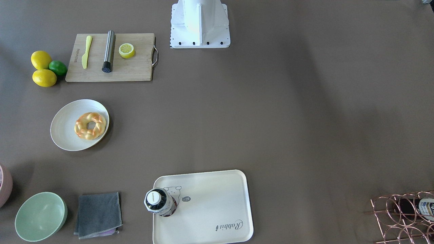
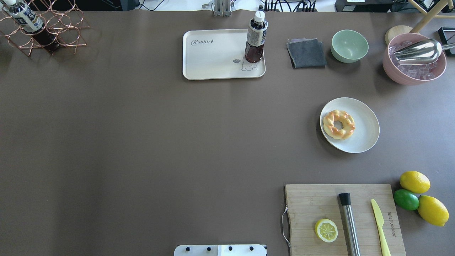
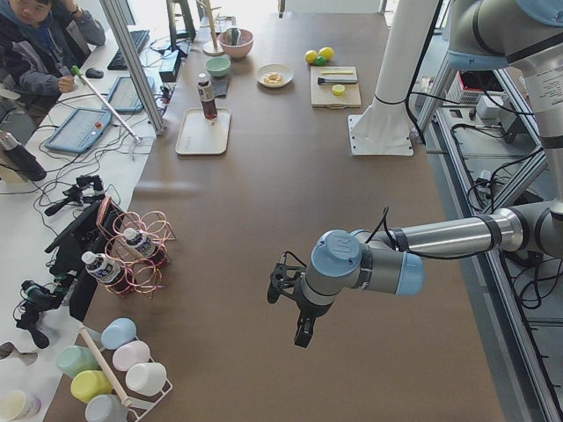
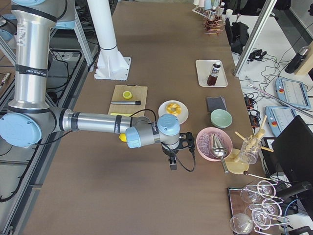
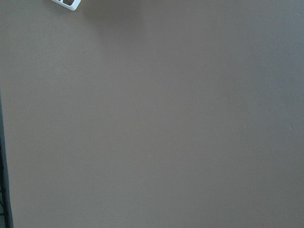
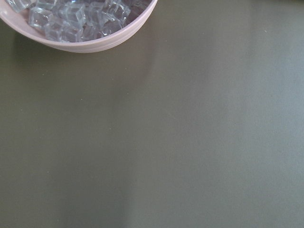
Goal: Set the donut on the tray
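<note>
The braided yellow-orange donut (image 1: 90, 125) lies on a round off-white plate (image 1: 62, 130); it also shows in the overhead view (image 2: 338, 124). The cream "Rabbit" tray (image 1: 213, 206) lies at the far side of the table (image 2: 209, 57), with a dark drink bottle (image 2: 255, 39) standing on its corner. My left gripper (image 3: 302, 332) shows only in the exterior left view, hanging over bare table far from both. My right gripper (image 4: 173, 164) shows only in the exterior right view, near the pink ice bowl (image 4: 213, 142). Both are wide open.
A wooden cutting board (image 2: 320, 199) holds a lemon half (image 2: 326, 230), a steel muddler and a yellow knife. Lemons and a lime (image 2: 406, 199) lie beside it. A grey cloth (image 2: 306, 53), a green bowl (image 2: 349, 46) and a copper bottle rack (image 2: 42, 32) stand at the far edge.
</note>
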Controlling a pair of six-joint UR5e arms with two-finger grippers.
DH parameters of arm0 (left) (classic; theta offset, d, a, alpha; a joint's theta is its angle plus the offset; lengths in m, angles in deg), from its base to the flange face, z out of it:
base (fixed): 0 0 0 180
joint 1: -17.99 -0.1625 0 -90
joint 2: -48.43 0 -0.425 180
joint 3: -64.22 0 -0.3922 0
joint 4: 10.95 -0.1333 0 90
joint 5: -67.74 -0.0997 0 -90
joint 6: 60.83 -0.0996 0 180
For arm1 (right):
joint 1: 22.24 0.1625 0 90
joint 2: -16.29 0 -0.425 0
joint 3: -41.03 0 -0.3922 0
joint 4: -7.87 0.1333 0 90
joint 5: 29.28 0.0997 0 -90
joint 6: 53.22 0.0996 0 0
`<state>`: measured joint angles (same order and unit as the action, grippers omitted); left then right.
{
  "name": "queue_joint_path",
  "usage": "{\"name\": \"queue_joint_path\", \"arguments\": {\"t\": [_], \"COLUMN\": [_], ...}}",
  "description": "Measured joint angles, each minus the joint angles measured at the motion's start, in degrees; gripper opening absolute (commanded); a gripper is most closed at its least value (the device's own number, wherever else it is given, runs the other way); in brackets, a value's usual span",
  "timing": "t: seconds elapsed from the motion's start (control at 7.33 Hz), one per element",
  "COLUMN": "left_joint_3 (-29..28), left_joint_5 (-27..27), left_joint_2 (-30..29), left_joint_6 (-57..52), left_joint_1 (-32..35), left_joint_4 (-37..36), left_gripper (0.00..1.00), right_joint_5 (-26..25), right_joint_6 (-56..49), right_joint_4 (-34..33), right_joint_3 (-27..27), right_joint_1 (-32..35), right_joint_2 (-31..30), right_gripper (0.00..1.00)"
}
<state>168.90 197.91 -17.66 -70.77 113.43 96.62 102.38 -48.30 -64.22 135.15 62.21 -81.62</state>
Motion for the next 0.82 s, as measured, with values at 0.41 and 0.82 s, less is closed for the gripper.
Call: {"name": "queue_joint_path", "arguments": {"t": [0.41,0.82], "left_joint_3": [0.01,0.35], "left_joint_5": [-0.99,-4.85], "left_joint_2": [0.10,0.07], "left_joint_6": [-0.19,0.07], "left_joint_1": [-0.06,-0.08], "left_joint_4": [-0.01,-0.20], "left_gripper": [0.98,0.98], "right_joint_5": [0.06,0.04], "right_joint_6": [0.03,0.28], "right_joint_4": [-0.02,-0.01], "right_joint_3": [-0.05,-0.07], "right_joint_1": [0.00,0.01], "right_joint_2": [0.00,-0.25], "right_gripper": [1.00,1.00]}}
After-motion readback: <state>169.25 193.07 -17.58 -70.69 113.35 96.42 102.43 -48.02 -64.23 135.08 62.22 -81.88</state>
